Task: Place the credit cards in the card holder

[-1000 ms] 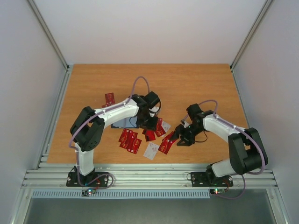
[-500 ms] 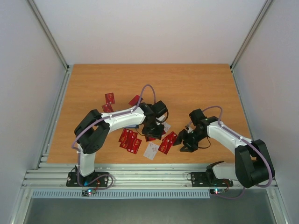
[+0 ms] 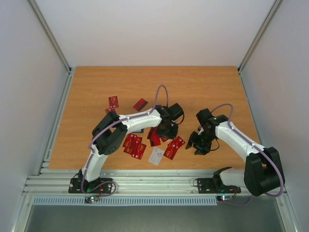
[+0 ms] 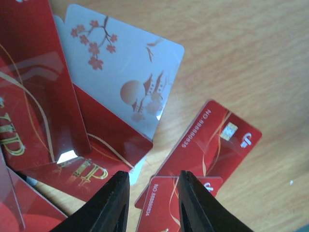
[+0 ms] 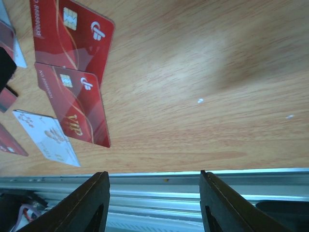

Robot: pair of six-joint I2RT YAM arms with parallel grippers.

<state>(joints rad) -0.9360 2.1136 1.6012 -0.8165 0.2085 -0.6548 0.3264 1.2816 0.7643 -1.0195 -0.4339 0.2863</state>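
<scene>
My left gripper [image 4: 154, 186], jaws narrowly parted and empty, hangs over the heap of glossy red and white plastic credit cards [image 3: 134, 145], whose long axes point every way. At the heap's left edge, half-hidden, lies what seems to be the dark navy folding card holder [image 3: 137, 129]. Right of the heap, my right gripper [image 5: 153, 186] gapes empty.

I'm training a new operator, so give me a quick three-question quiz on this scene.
1. True or false: the right gripper holds a card.
2. The white card in the left wrist view shows: A blossoms, B a car, C stripes.
3. Which gripper hangs directly over the heap of credit cards?
Key: 1 false, its jaws stand open and empty; 2 A; 3 the left gripper.
</scene>
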